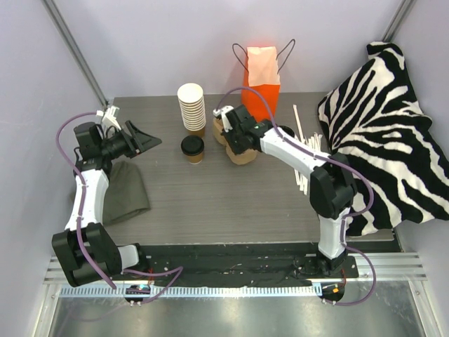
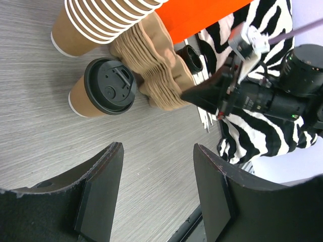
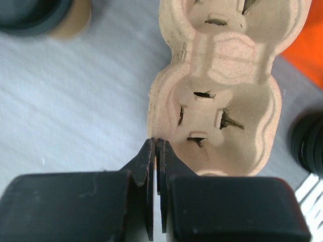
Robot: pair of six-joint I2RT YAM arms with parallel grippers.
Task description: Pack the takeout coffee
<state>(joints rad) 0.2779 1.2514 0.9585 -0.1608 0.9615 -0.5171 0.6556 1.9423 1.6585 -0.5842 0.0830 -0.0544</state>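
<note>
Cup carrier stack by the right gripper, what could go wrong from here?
1. The right gripper is shut at the very rim of the pulp cup carrier stack; any hold there might slip, or lift several nested carriers at once.
2. The takeout coffee stands close beside that stack and the stack of paper cups; dragging a carrier could tip it.

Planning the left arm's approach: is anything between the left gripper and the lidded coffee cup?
Nothing. Only bare table separates the left gripper from the lidded coffee cup, clearest in the left wrist view.
</note>
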